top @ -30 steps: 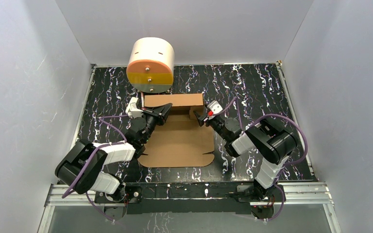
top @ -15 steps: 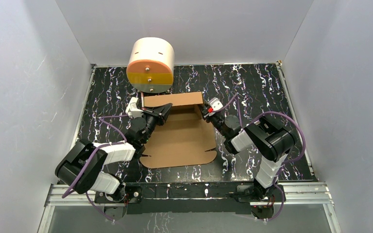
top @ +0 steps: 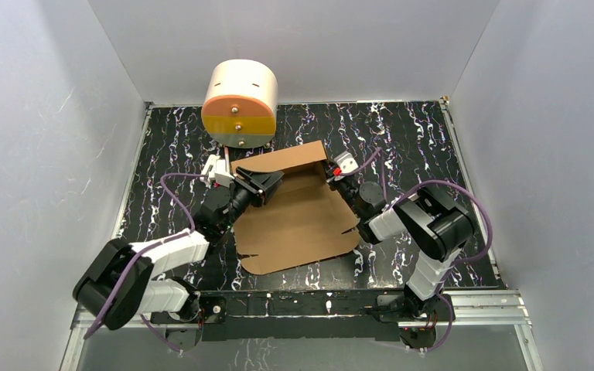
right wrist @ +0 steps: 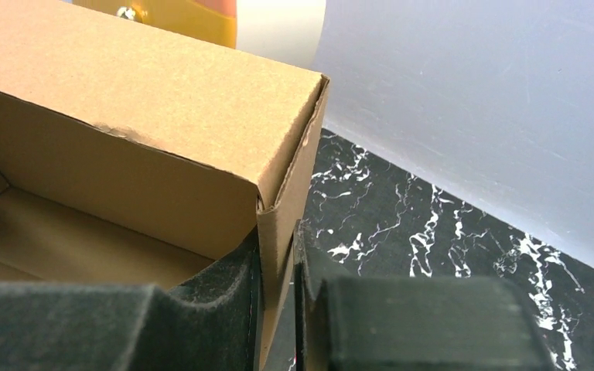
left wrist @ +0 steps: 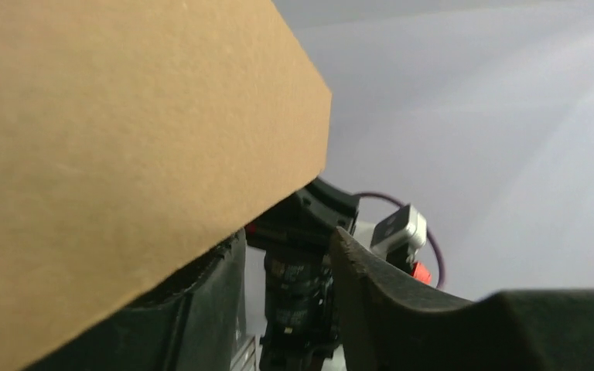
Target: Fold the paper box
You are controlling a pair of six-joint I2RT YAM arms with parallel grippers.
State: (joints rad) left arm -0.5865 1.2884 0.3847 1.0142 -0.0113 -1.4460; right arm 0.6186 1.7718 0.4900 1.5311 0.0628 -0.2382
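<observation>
Over on the far right corner, did anyone catch that? A moment back the paper box (top: 294,220) sat square to the table (top: 402,139). Now the whole sheet is skewed, with its right end swung toward the back. ~ tinker

Yep. The right gripper (top: 331,171) went from wide to pinched. In its wrist view the fingers (right wrist: 232,270) clamp the short side flap right at the corner seam. The left gripper (top: 267,180) did the opposite: it was closed, and now its jaws stand apart. The raised back wall is just beside them, and they're not squeezing it as far as I can tell. ~ foldy

So a hand-off? ~ tinker

Looks like it to me. The back wall is up and a side flap is folded against it. But the big front panel lies flat on the marbled top, so I'd say there's plenty of folding left. That skew probably wants squaring first. ~ foldy

Material? ~ tinker

Plain brown corrugated, matte, with crisp creases and a dark scuff along the top fold. The near edge has rounded corners and small slots. I'd guess it's stiff but light and slides easily on that top. The cream cylinder (top: 240,97) with the orange-yellow face sits just behind its left end. ~ foldy
</observation>
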